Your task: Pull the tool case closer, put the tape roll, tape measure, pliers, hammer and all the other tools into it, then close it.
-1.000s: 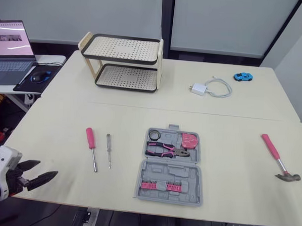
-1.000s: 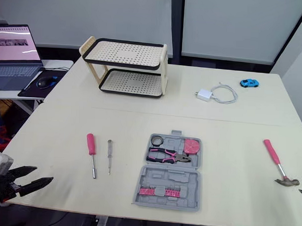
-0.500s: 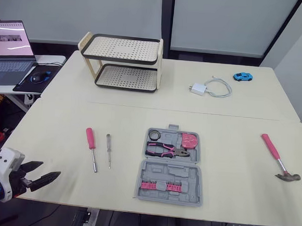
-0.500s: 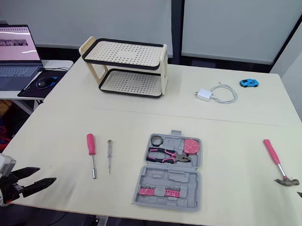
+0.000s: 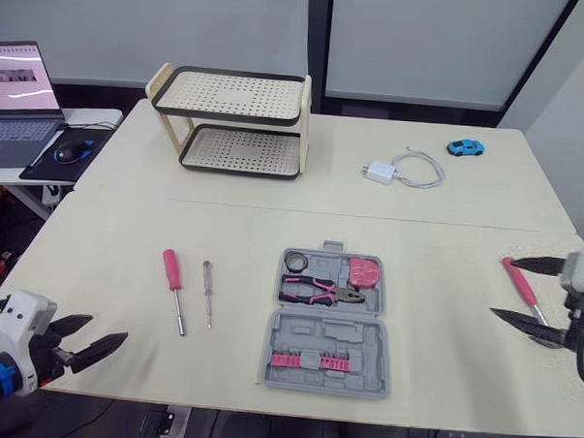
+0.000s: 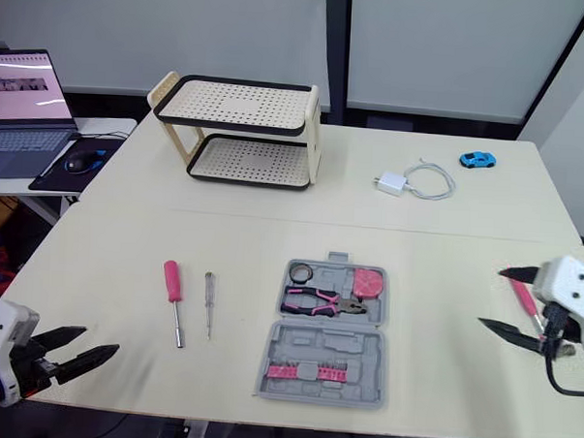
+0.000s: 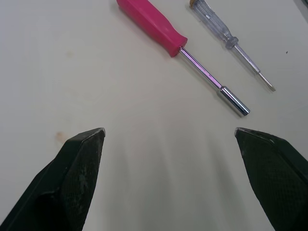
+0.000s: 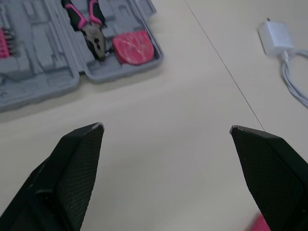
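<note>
My right gripper (image 6: pixel 492 298) was wide open, with nothing in it. The hammer (image 5: pixel 518 281) lay on the table with its pink handle below my two right fingers, but they were too high to touch it. I think the hammer will feel hard and stiff, and heavy at the metal end. I would grab the pink handle close to the head, so the heavy end does not tip down.

My left gripper (image 5: pixel 109 327) was wide open too, and empty. The pink screwdriver (image 7: pixel 153 28) and the thin screwdriver (image 7: pixel 231 42) lay side by side just past my left fingertips. They look light and round, so they may roll. I would pinch each one in the middle of its handle.

The tool case (image 5: pixel 311 328) lay open, well past my right fingertips. The pliers (image 5: pixel 320 293), tape measure (image 5: pixel 364 272) and tape roll (image 5: pixel 296 262) were already inside.

A second before, my right gripper was barely in sight at the table's edge. Now it had come in over the hammer. My left gripper had crept a little toward the screwdrivers. The tools and the case had not moved.
</note>
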Controlling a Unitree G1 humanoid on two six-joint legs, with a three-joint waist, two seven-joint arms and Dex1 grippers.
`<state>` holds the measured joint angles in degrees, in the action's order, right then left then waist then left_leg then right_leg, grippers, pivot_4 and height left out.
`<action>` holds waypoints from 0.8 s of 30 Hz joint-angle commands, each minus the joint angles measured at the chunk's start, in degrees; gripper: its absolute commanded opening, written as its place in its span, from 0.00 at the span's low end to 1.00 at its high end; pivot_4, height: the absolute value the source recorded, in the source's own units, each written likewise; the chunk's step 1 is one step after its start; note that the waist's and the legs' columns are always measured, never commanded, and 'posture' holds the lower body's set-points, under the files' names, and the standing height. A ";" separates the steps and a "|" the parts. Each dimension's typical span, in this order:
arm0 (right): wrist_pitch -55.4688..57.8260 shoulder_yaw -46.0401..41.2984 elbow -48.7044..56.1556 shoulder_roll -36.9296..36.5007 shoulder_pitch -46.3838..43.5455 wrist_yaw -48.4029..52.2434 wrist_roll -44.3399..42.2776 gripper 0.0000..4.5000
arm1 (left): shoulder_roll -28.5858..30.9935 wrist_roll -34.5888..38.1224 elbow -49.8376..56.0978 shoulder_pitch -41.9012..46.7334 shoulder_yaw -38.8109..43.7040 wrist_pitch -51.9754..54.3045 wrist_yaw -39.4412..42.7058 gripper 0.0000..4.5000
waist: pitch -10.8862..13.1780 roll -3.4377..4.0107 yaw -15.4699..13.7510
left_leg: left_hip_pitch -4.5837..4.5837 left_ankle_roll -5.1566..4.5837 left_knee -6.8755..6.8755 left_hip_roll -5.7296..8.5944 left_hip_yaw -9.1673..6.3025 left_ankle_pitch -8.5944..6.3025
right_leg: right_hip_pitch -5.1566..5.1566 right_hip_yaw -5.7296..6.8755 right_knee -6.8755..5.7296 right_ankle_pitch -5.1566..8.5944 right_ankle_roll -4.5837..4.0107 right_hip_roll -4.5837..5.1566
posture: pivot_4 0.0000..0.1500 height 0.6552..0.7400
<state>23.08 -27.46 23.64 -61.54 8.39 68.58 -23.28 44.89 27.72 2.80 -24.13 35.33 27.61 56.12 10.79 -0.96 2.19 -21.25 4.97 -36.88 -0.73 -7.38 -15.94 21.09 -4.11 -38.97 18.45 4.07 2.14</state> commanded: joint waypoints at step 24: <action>11.42 22.29 9.01 2.57 -20.56 -3.63 -9.23 0.99 | -26.14 -6.87 23.99 15.88 -23.03 13.04 -43.83 1.00 | -0.06 -0.10 -0.57 | -0.21 0.01 -0.15 0.10 -0.21 0.01 | 0.07 0.12 0.01 -0.18 0.08 0.02 | 1.00 0.94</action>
<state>34.57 -4.40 31.24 -58.58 -11.90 64.93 -31.65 18.86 22.37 26.33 -8.75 13.43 40.86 13.81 10.73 -1.06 1.62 -21.45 4.97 -37.03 -0.62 -7.57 -15.93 21.15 -4.00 -38.96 18.27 4.14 2.16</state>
